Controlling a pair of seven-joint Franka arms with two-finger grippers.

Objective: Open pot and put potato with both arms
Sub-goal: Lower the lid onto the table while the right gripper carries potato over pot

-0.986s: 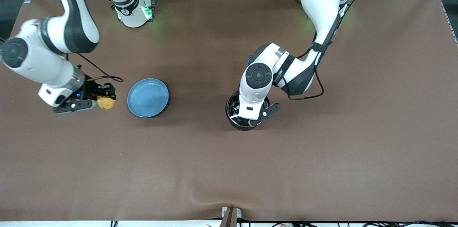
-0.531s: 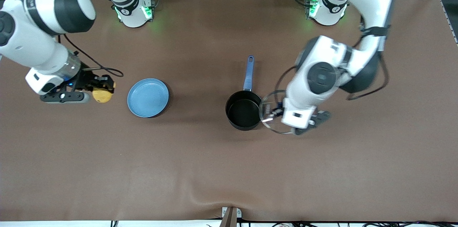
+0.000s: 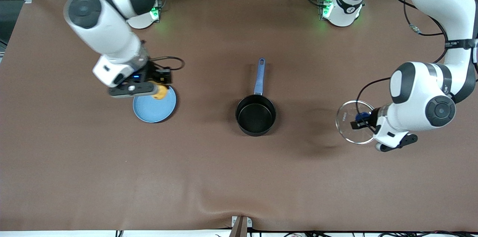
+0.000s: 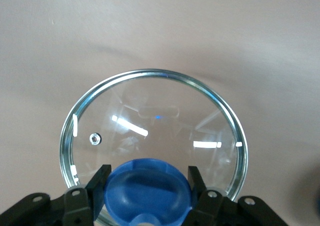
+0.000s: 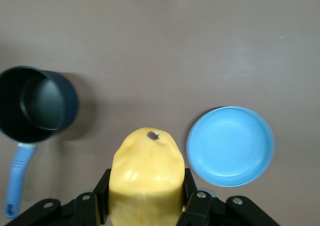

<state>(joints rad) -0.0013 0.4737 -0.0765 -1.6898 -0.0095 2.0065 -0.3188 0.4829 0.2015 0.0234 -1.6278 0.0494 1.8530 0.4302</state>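
With the pot (image 3: 255, 114) standing uncovered mid-surface, the left gripper (image 4: 145, 186) pinches the glass lid (image 4: 155, 136) by the blue knob (image 4: 146, 188) between its fingers to keep it aside, while the right gripper's (image 5: 145, 186) fingers clamp the potato (image 5: 145, 178) over the blue plate (image 3: 153, 108), apparently pot-bound.
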